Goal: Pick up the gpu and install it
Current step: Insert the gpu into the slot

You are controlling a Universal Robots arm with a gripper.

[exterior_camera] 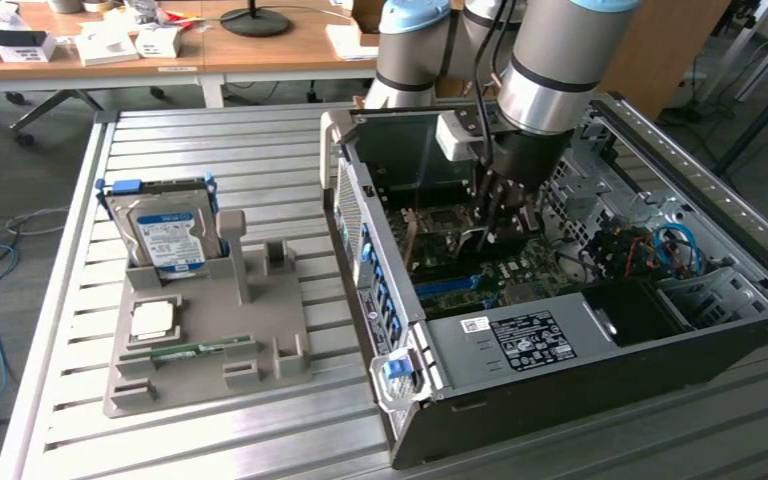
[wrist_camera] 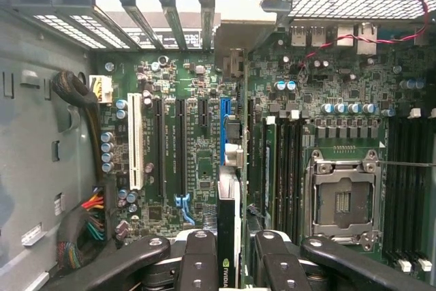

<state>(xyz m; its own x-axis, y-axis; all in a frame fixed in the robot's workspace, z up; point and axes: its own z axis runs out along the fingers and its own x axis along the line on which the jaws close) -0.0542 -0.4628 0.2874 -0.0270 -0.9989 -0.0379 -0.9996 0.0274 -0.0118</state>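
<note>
My gripper [wrist_camera: 233, 255] reaches down inside the open computer case [exterior_camera: 584, 400], over the motherboard [wrist_camera: 197, 168]; my fingers [wrist_camera: 199, 260] are clamped on the gpu [wrist_camera: 227, 216], one against each flat side; the dark card stands on edge between them, in line with the blue slot [wrist_camera: 223, 124] and just beside the memory slots [wrist_camera: 289, 161]; whether its lower edge touches that slot I cannot tell; outside the case, on the slatted table [exterior_camera: 224, 140], a hard drive [exterior_camera: 167, 235] stands upright in a grey holder [exterior_camera: 204, 350]
</note>
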